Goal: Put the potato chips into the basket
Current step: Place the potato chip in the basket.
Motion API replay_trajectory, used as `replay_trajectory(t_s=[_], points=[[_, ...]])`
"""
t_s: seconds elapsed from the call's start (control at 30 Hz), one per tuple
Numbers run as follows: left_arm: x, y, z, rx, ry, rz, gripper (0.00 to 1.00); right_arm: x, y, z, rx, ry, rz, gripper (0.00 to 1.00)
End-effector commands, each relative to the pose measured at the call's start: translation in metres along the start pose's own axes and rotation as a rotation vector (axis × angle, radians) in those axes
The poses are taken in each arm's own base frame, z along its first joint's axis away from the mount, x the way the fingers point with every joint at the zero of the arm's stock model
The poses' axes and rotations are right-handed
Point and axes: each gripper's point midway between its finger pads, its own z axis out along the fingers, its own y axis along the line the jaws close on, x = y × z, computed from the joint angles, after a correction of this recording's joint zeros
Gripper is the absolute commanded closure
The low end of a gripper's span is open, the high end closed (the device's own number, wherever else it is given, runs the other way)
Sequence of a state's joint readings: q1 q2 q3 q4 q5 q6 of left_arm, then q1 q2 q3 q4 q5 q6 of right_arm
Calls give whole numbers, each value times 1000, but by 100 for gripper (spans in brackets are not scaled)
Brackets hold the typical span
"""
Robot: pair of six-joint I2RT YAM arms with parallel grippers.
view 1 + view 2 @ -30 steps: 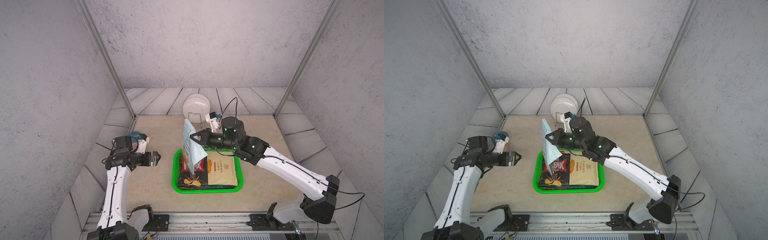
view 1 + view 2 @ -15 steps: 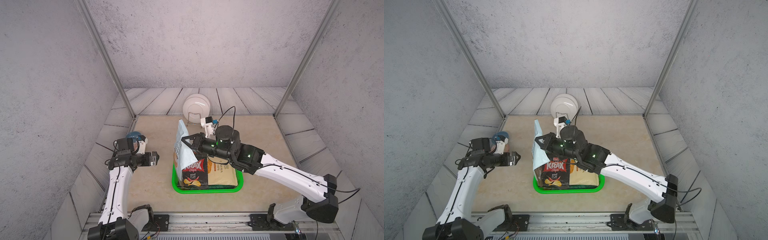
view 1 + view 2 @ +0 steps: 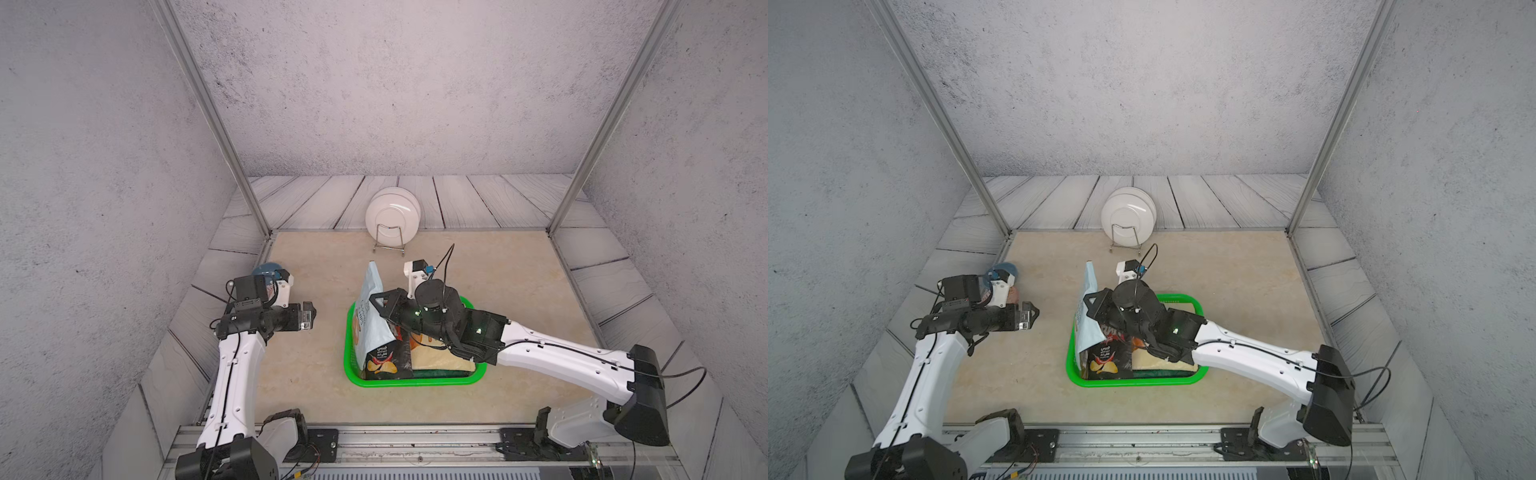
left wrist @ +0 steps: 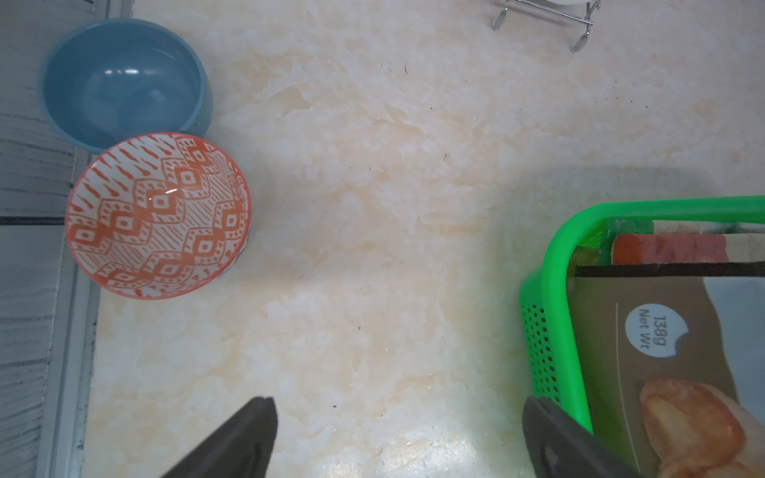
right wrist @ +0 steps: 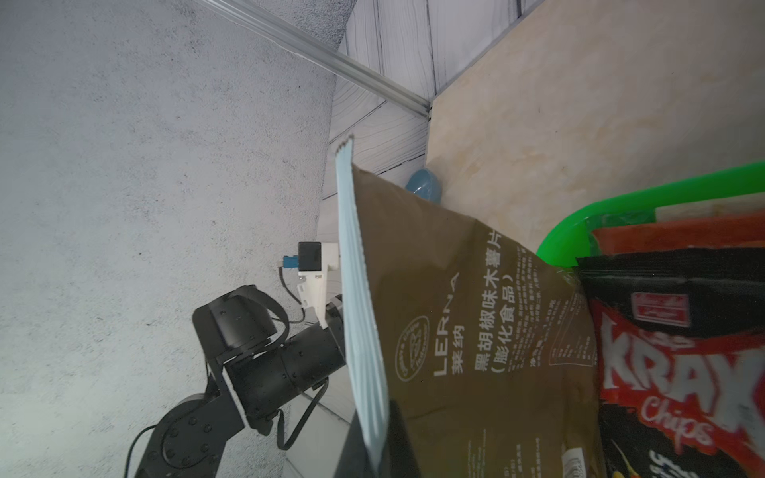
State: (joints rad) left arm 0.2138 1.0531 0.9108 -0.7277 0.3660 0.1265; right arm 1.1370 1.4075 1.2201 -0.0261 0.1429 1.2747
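Note:
My right gripper (image 3: 376,299) (image 5: 374,447) is shut on the edge seam of a pale blue and brown bag of potato chips (image 3: 370,320) (image 3: 1088,316) (image 5: 476,331). The bag stands upright over the left end of the green basket (image 3: 415,381) (image 3: 1133,381) (image 4: 559,256), its lower end inside the rim. A black Krax bag (image 3: 384,361) (image 5: 683,372) and a tan bag (image 3: 440,359) lie in the basket. My left gripper (image 3: 309,316) (image 4: 397,438) hangs open over bare table, left of the basket.
A blue bowl (image 4: 124,82) and a red-patterned bowl (image 4: 157,215) sit at the table's left edge, under my left arm. White plates (image 3: 392,216) stand in a wire rack at the back. Grey walls close in three sides.
The right arm swung the held bag to the left, then lowered it over the basket's left end. The left arm has barely moved.

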Motion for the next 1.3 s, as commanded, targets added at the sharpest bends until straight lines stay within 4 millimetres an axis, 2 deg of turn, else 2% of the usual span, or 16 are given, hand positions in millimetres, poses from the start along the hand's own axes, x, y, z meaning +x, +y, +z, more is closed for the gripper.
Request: replay_trajectory(t_s=[0.0,0.27,0.47,0.67,0.83,0.9,0.97,1.07,1.13,1.27], points=[[3,2,2,0,9,-10,1,-28,29,-41,-97,-105,-5,100],[3,2,2,2,13,-10,1,-38,-18,-78,45,-182,-95,100],[3,1,2,6,12,-11,1,-36,-83,-101,205,-222,-140,100],[3,-1,1,18,11,-12,0,-29,-138,-116,355,-204,-180,90],[4,-7,0,48,10,-1,0,-34,-182,-126,517,-190,-213,84],[4,-9,-1,59,8,1,0,-34,-199,-125,564,-164,-211,77],[4,-12,-2,73,6,9,0,-34,-213,-123,607,-135,-226,62],[4,-18,-3,105,3,15,1,-40,-237,-133,725,-151,-241,52],[3,-23,-5,133,1,18,2,-47,-245,-143,788,-161,-260,42],[3,-37,-11,206,-10,38,6,-60,-251,-163,861,-186,-293,39]])
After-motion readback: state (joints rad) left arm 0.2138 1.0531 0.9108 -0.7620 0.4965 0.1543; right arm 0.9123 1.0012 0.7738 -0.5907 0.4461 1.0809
